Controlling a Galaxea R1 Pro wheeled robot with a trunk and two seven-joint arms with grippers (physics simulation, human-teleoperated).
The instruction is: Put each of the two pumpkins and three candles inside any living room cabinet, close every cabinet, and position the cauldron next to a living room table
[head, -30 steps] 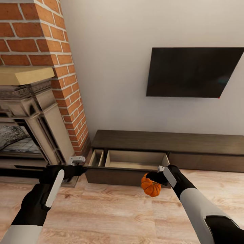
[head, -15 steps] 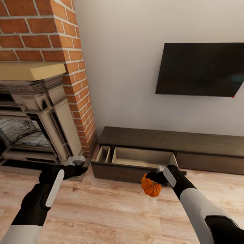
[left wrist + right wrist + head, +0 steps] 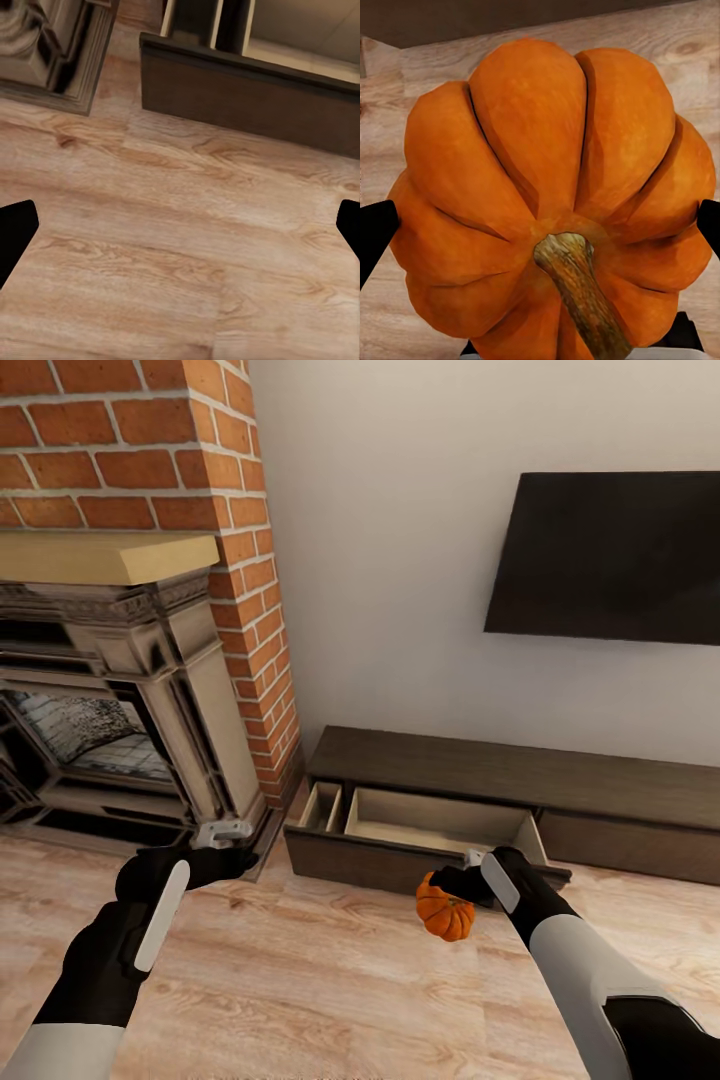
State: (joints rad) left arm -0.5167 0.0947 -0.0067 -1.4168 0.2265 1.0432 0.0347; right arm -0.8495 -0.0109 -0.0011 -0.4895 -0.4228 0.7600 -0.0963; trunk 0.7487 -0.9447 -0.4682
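A ribbed orange pumpkin [image 3: 446, 912] is pinched in the right hand [image 3: 455, 887], held above the wooden floor [image 3: 330, 980] just in front of the low dark-brown cabinet [image 3: 520, 775] with its pale drawer [image 3: 430, 838] pulled out, while the left hand [image 3: 225, 838], spread and holding nothing, hovers near the brick fireplace [image 3: 140, 660].

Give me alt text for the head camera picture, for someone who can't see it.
The robot's right tool holds an orange pumpkin above the wood floor, just in front of an open drawer in a long, low dark cabinet. The left tool hangs empty and open near a brick fireplace, and a dark TV hangs on the wall.
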